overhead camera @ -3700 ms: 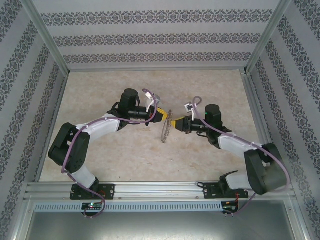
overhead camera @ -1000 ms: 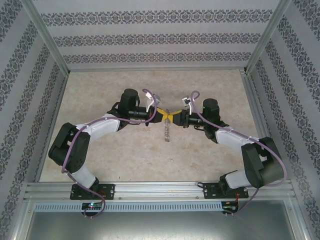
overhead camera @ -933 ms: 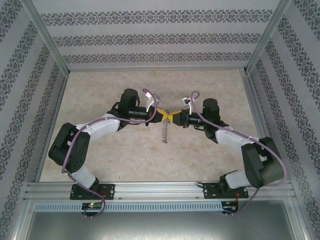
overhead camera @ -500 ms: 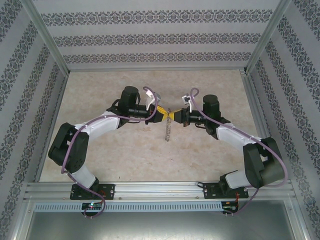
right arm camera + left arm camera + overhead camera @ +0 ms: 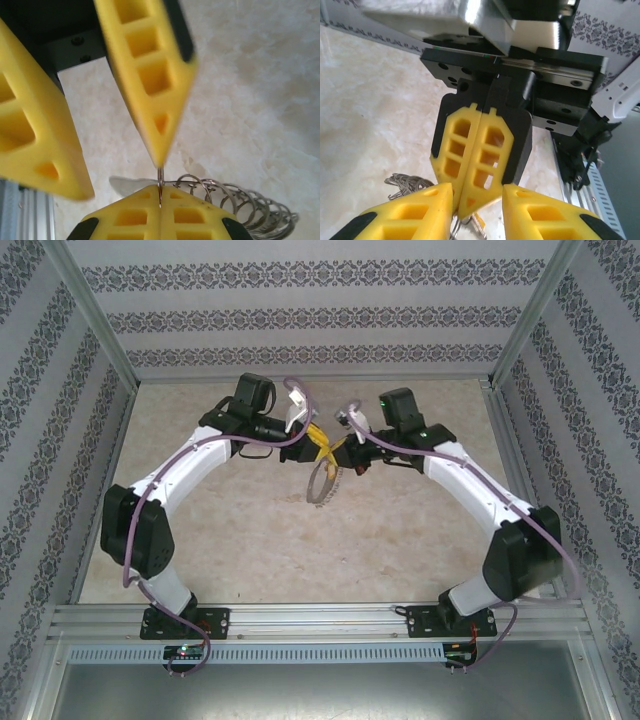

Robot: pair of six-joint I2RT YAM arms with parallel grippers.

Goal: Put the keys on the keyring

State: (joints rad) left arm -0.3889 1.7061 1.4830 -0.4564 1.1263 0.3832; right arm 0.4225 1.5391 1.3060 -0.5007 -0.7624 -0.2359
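Observation:
My right gripper [image 5: 347,448] [image 5: 160,194] is shut on the thin wire of the keyring [image 5: 322,483], which hangs below it above the table. The ring's fringe of small grey loops [image 5: 245,207] trails to the right, and some loops [image 5: 404,183] show in the left wrist view. My left gripper [image 5: 320,441] [image 5: 477,192] faces it with jaws open, straddling the right fingertips [image 5: 479,150]. One left finger [image 5: 150,75] has its tip at the wire; the other [image 5: 35,130] stands apart. A small gold-tinted key [image 5: 481,226] dangles under the shut fingertips, its pale end [image 5: 127,183] beside them.
The beige marble-patterned tabletop [image 5: 400,540] lies under both arms. Patterned walls [image 5: 300,320] enclose the back and sides, with metal posts at the corners. An aluminium rail [image 5: 320,620] runs along the near edge by the arm bases.
Both arms reached farther from their bases, carrying the keyring toward the back. The left gripper opened off the ring; the right one shut on it. The hoop now hangs more face-on.

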